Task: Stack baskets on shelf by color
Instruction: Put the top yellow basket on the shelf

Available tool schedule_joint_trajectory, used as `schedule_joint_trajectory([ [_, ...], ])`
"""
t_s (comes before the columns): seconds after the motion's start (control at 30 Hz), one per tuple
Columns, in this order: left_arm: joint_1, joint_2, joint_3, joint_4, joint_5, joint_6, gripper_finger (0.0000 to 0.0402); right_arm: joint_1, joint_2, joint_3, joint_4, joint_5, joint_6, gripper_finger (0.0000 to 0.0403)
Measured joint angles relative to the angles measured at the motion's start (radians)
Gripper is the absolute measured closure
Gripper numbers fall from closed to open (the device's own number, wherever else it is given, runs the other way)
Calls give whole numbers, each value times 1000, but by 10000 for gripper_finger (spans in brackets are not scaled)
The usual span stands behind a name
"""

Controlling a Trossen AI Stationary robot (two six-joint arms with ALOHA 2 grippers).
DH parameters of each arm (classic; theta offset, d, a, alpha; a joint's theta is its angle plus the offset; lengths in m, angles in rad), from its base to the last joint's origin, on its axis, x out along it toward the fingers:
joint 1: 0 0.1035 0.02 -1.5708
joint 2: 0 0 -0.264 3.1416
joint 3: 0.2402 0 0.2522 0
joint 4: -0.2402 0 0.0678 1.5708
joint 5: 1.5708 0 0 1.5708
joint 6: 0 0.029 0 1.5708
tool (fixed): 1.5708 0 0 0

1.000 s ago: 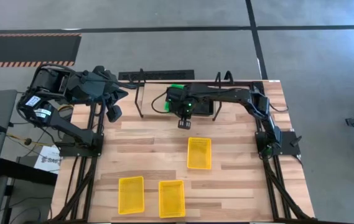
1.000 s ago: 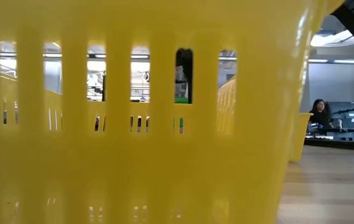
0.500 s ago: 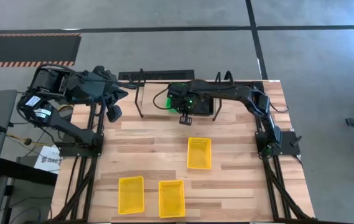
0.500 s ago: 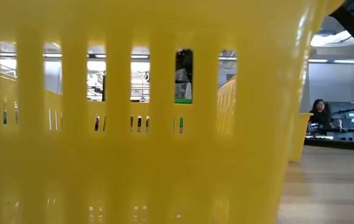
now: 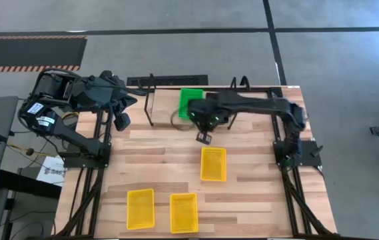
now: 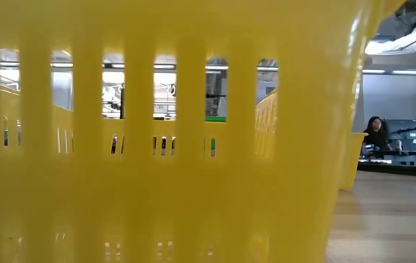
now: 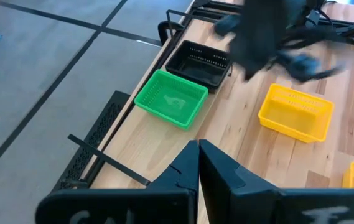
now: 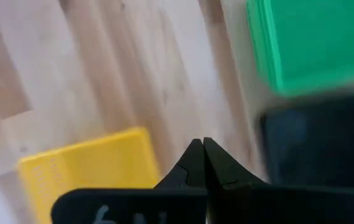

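Observation:
A green basket [image 5: 190, 102] [image 7: 171, 99] sits at the table's far edge, with a black basket [image 7: 199, 61] beside it on its right. In the high view my right arm mostly covers the black one. The shelf's thin tubes [image 5: 150, 100] stand around both; whether the baskets rest on it I cannot tell. Three yellow baskets lie on the wood: one mid-table [image 5: 213, 164] and two at the near edge [image 5: 140, 208] [image 5: 184, 213]. My right gripper [image 5: 204, 138] [image 8: 203, 149] is shut and empty, between the green basket and the mid-table yellow one. My left gripper [image 5: 121, 120] [image 7: 198, 149] waits shut at the far left.
One near-edge yellow basket [image 6: 156, 146] stands right in front of the low camera and fills its view. A person [image 6: 374, 131] sits far off in the room behind. Bare wood [image 5: 149, 160] lies between the shelf and the near yellow baskets.
My right arm has drawn back from over the green basket toward the table's right and near side. Its gripper has moved a little toward the mid-table yellow basket. The green basket, mostly covered before, is now only partly covered.

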Motion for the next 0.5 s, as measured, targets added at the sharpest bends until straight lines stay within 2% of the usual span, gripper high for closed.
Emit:
schedule_joint_trajectory([
  [0.2, 0, 0, 0, 0, -2, 33, 401, 185, -127, 1, -267, 155, 537, 401],
  [0.27, 0, 0, 0, 0, -2, 57, 401, 243, -153, -12, -269, 161, 694, 396],
  [0.5, 0, 0, 0, 0, -2, 100, 401, 408, -172, -33, -259, 159, 1044, 370],
])
